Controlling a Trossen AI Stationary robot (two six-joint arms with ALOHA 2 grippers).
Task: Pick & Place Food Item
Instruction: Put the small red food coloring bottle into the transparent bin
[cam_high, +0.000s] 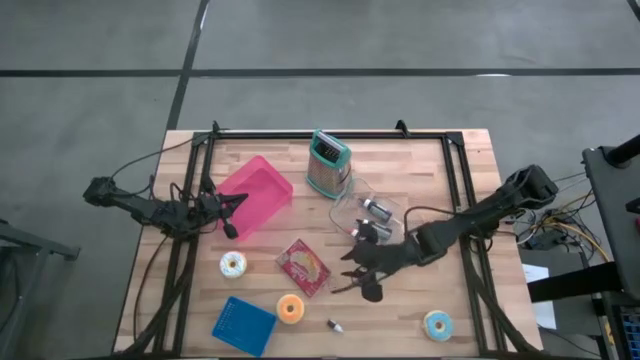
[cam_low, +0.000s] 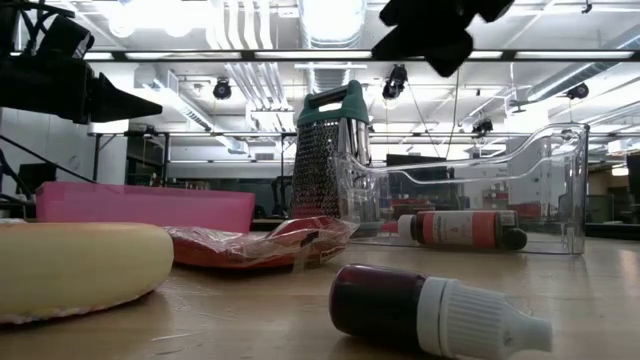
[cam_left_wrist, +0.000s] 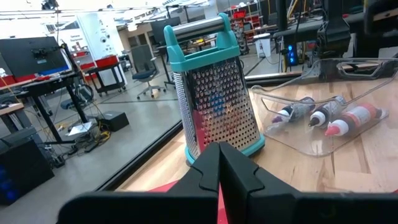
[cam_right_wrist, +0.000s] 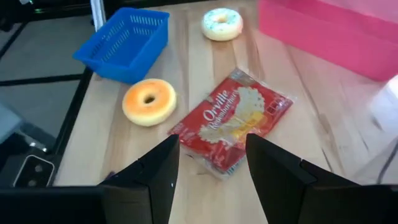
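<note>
**Right gripper hovers open beside the popcorn packet**

High view: the right gripper (cam_high: 358, 281) sits near the red popcorn packet (cam_high: 303, 266), fingers spread and empty. The left gripper (cam_high: 226, 214), pinched shut on nothing, rests at the pink bin (cam_high: 256, 192). 3 donuts lie about: a white one (cam_high: 233, 264), an orange one (cam_high: 291, 308), another (cam_high: 437, 323) near the right.

Low view: the packet (cam_low: 262, 243) lies flat before the grater (cam_low: 325, 152); a small bottle (cam_low: 430, 313) lies nearest.

Left wrist view: the grater (cam_left_wrist: 214, 93) stands beside a clear tray (cam_left_wrist: 329, 106).

Right wrist view: the packet (cam_right_wrist: 235, 122) lies ahead of the parted fingers (cam_right_wrist: 160, 174), near the blue basket (cam_right_wrist: 126, 42).
</note>
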